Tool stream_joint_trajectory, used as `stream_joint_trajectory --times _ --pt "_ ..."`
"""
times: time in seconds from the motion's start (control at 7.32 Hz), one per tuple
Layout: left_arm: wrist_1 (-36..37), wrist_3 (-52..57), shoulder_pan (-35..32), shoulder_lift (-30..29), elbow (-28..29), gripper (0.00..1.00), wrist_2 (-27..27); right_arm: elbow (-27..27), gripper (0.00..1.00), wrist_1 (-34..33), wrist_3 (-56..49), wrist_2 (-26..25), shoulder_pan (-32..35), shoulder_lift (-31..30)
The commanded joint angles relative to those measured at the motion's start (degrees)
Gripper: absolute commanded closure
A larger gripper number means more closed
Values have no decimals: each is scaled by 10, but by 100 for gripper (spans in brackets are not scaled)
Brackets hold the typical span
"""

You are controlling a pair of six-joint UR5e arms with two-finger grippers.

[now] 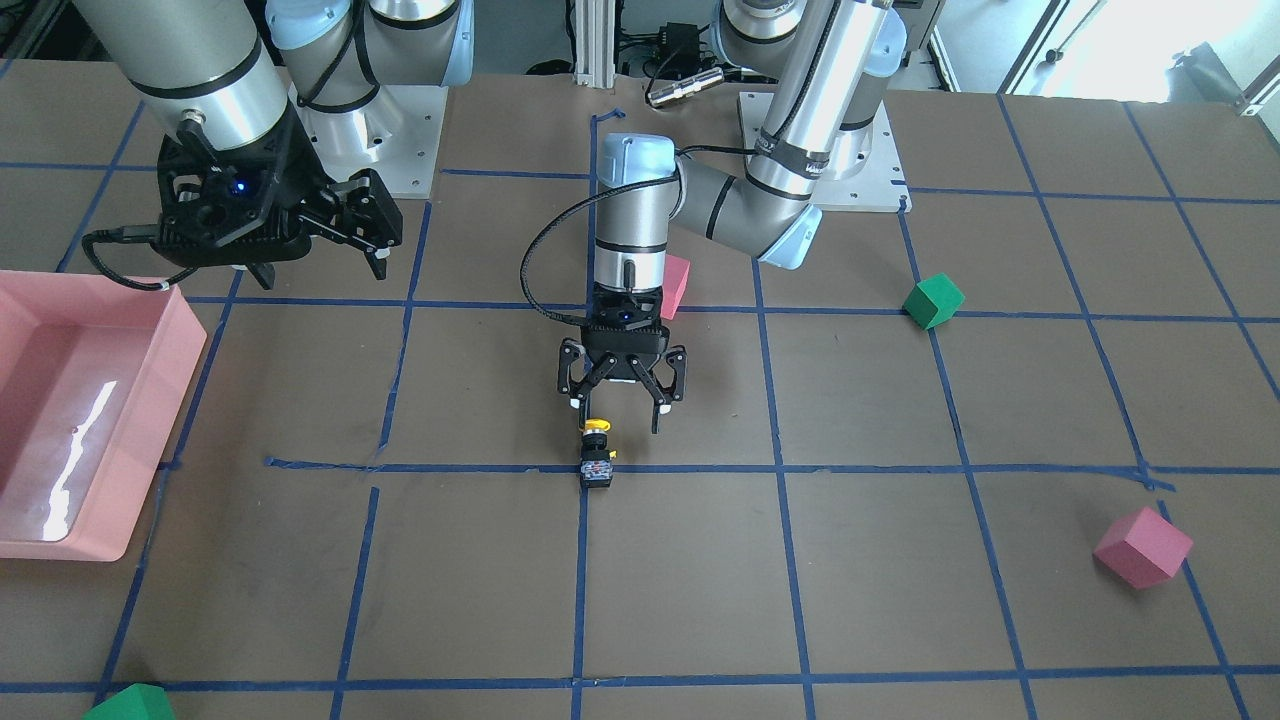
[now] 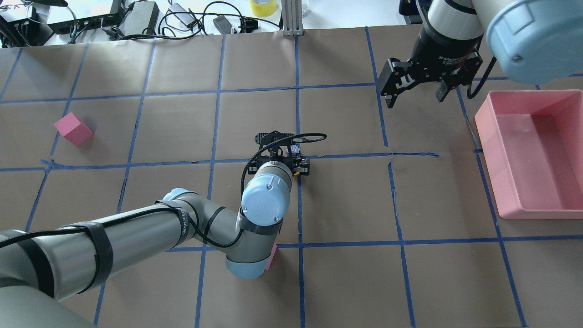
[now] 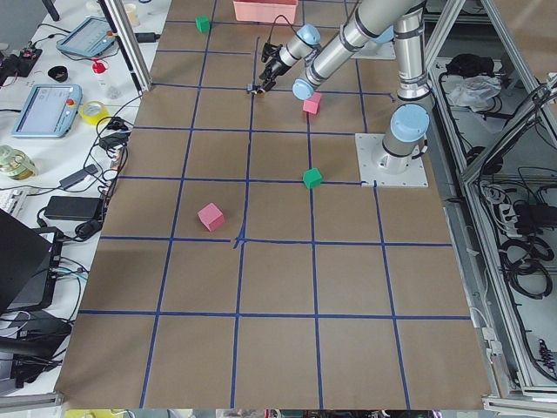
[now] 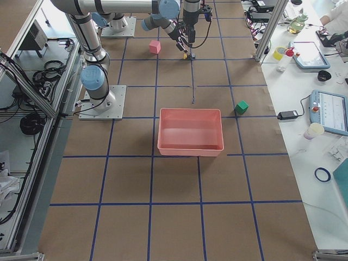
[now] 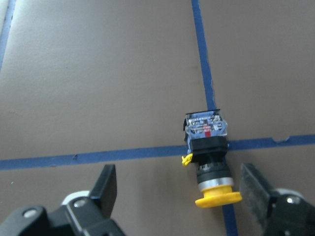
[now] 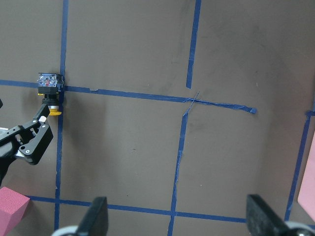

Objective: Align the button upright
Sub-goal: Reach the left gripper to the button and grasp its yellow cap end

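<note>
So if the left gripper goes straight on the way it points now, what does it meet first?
Probably the button, lying on its side between the open fingers of the left gripper, yellow cap toward it and near one finger. That finger may touch the cap before the table; depth is unclear.

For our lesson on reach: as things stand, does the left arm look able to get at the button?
Probably yes. The open left tool hangs right by the button, which lies on its side, with nothing between them.
</note>
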Motion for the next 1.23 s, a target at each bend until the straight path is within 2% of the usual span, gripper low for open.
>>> stream_joint_trajectory --times 0.0,0.27,0.41,0.55,0.68,0.96,1.09 --pt "58 -2 -7 -51 3 10 0 0 0 1 0 0 0 0" --pt "68 -2 -19 -64 3 14 0 0 0 2 0 -1 0 0" --pt "69 -2 -19 -66 3 25 -1 0 0 1 0 0 0 0" --pt "69 -5 -19 -66 3 27 0 2 0 1 0 -1 0 1" --pt "69 -5 -19 -66 3 40 1 4 0 0 0 0 0 0" --pt "68 -4 -19 -57 3 78 2 4 0 0 0 0 0 0" --pt "61 2 -18 -45 7 89 3 4 0 0 0 -1 0 0"
